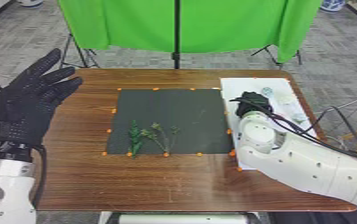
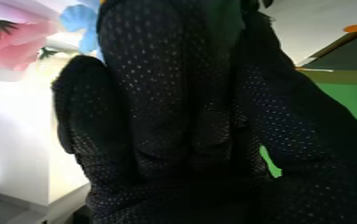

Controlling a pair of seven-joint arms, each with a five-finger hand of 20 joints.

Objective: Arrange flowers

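In the head view, two green leafy sprigs, one upright and narrow [image 1: 134, 138] and one branching [image 1: 162, 138], lie on the lower half of the dark mat [image 1: 170, 112]. My right hand [image 1: 254, 103] is low over the left part of the white board [image 1: 237, 86], with a pale blue flower [image 1: 267, 91] just beyond it and a pale flower [image 1: 286, 99] beside it. My left hand [image 1: 34, 97] is raised off the table's left side, open and empty. In the right wrist view, a pink flower [image 2: 16, 44] and a blue flower [image 2: 78, 22] lie past my right hand [image 2: 157, 110]; whether it holds anything, I cannot tell.
The brown table [image 1: 72, 170] surrounds the mat, whose edges carry small orange markers [image 1: 166, 154]. Black cables [image 1: 290, 125] run along my right arm above the board. Behind the table hangs a green cloth [image 1: 130, 25] on a stand.
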